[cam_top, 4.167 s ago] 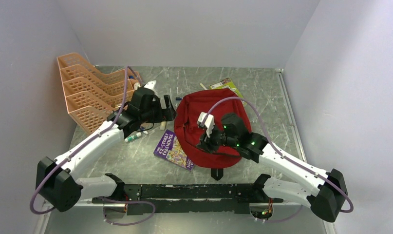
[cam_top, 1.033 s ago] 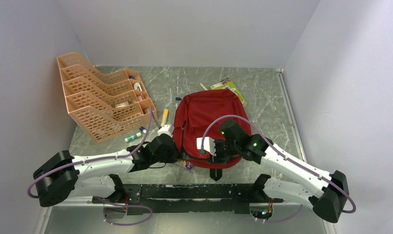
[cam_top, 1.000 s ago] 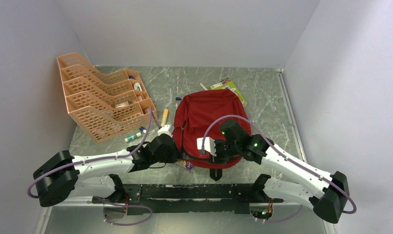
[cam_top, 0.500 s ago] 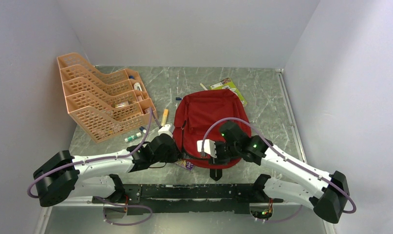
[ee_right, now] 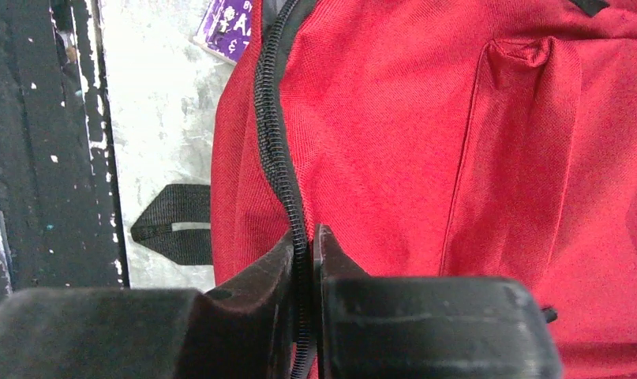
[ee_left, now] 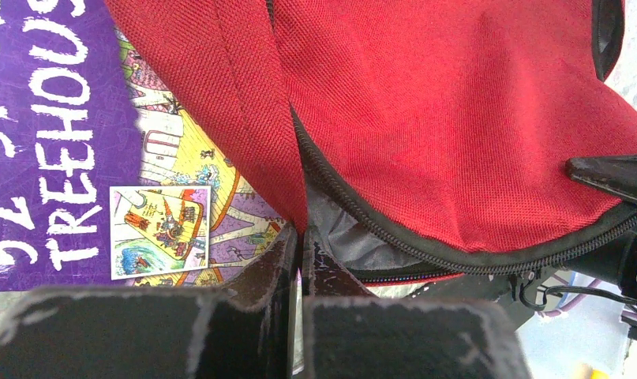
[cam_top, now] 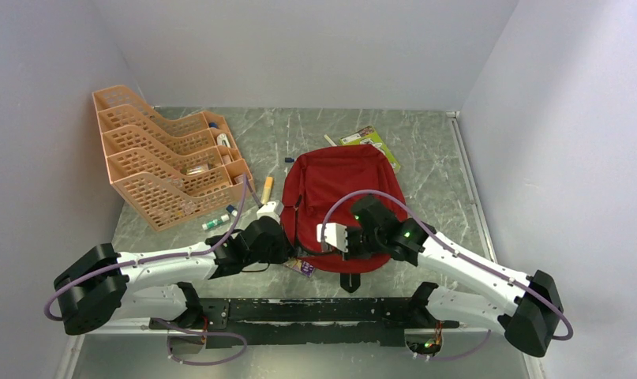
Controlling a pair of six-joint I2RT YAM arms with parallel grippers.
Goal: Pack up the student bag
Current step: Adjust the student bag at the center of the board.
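Fingers of the left gripper (ee_left: 299, 241) are clenching on the red lip of the student bag (cam_top: 339, 185), right where the grey lining is showing. Fingers of the right gripper (ee_right: 309, 237) are pinching the black zipper (ee_right: 274, 134) track on the bag's near edge. Both are grasping, neither is released.

The bag is lying flat mid-table, at 12 o'clock from the arm bases, with its mouth facing 7 o'clock toward the left gripper. The orange tray rack (cam_top: 153, 162) is sitting well apart at 10 o'clock of the bag. The purple book (ee_left: 54, 118) is lying at the bag's 7 o'clock with the red flap overlapping it. I cannot tell if it is inside the mouth or just under the fabric. A green booklet (cam_top: 370, 140) is poking out at the bag's 1 o'clock. Loose markers (cam_top: 265, 188) are lying between the rack and the bag.

Step, as I judge it: opening the mouth so the book can go in; packing is barely starting. Next move is likely calling for lifting the two lips apart without the fabric slipping, then freeing one gripper to push the book inside.
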